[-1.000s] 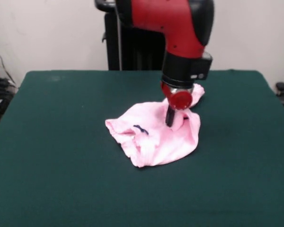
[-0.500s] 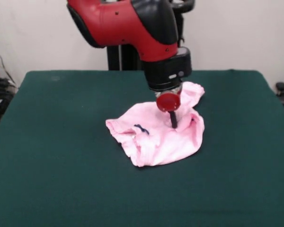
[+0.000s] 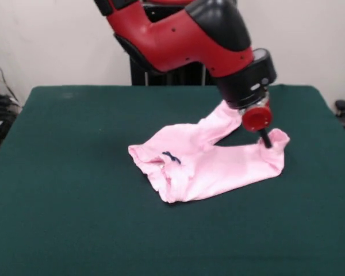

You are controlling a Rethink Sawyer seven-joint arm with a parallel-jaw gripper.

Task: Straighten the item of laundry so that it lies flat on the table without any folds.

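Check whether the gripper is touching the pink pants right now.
Touching: in the front view the gripper tip presses into the pants at one leg's cuffed end, with no gap showing.

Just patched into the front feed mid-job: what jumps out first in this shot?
The big red and black arm reaches down from the top toward the right, its gripper touching the cuff end of one leg of the pale pink baby pants. The pants lie mid-table on the dark green table, that leg stretched out to the right, the other angled up under the arm. The waistband with its small dark bow is bunched at the left.
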